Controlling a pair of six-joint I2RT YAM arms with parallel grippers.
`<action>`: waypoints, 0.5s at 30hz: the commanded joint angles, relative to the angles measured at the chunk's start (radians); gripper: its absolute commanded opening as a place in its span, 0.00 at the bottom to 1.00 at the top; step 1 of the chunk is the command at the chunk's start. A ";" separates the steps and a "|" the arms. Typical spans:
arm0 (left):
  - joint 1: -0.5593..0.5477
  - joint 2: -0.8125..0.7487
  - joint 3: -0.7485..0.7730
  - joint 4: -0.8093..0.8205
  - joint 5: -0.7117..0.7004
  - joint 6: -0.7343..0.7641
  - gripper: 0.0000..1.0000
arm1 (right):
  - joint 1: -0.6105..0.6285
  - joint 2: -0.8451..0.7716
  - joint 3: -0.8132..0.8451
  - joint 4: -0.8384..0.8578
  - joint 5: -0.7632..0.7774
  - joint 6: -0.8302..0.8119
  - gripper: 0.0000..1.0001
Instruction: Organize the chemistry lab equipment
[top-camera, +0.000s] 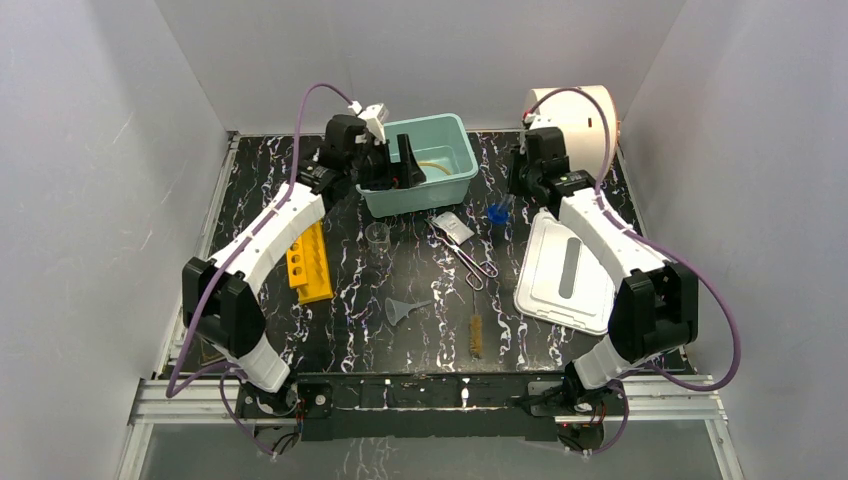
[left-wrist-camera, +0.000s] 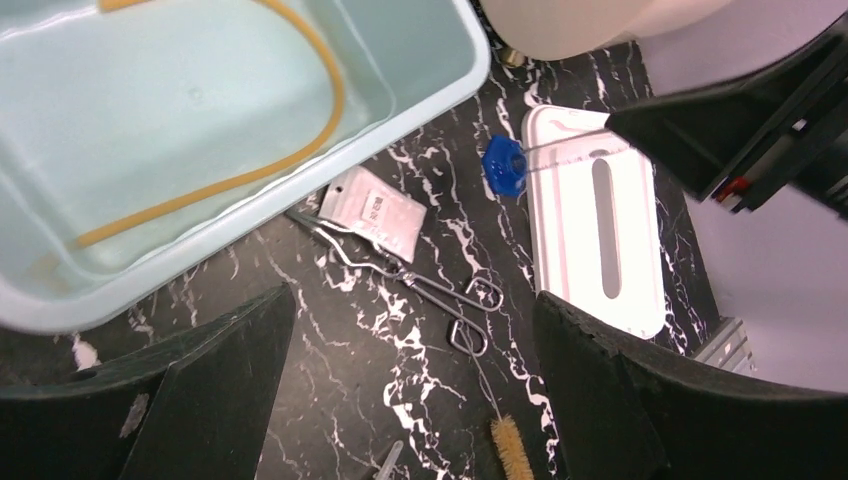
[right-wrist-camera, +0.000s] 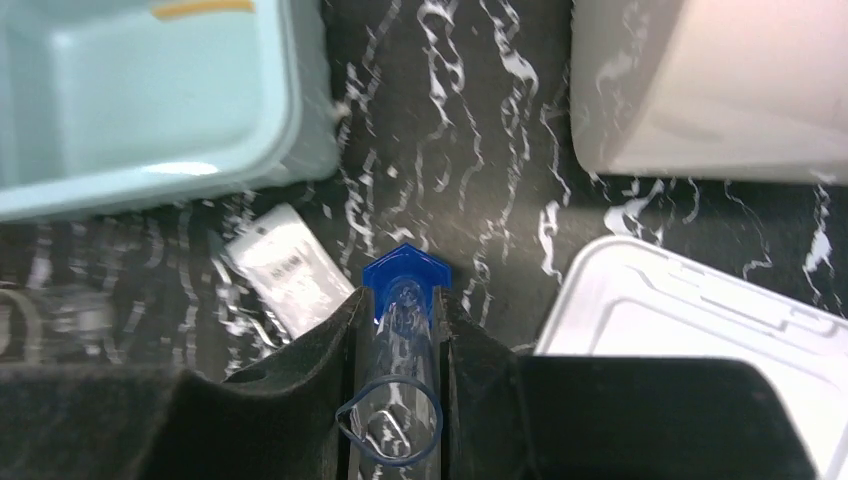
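Observation:
My right gripper is shut on a clear glass tube with a blue cap at its far end. In the top view it holds the tube and its blue cap just above the table, right of the teal bin. My left gripper is open and empty over the bin, where the tan rubber tube lies. Metal tongs, a clear beaker, a clear funnel and a brown bristle brush lie on the table.
A white packet lies by the tongs. A yellow rack sits at the left, a white lid at the right, and a big white cylinder at the back right. Grey walls close three sides.

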 joint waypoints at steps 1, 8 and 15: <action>-0.030 0.021 -0.003 0.115 0.067 0.056 0.87 | -0.035 -0.017 0.132 -0.033 -0.203 0.062 0.27; -0.036 0.068 -0.022 0.251 0.173 0.124 0.84 | -0.044 -0.026 0.128 0.017 -0.545 0.209 0.26; -0.051 0.114 -0.023 0.302 0.358 0.180 0.83 | -0.043 -0.049 0.057 0.162 -0.730 0.332 0.25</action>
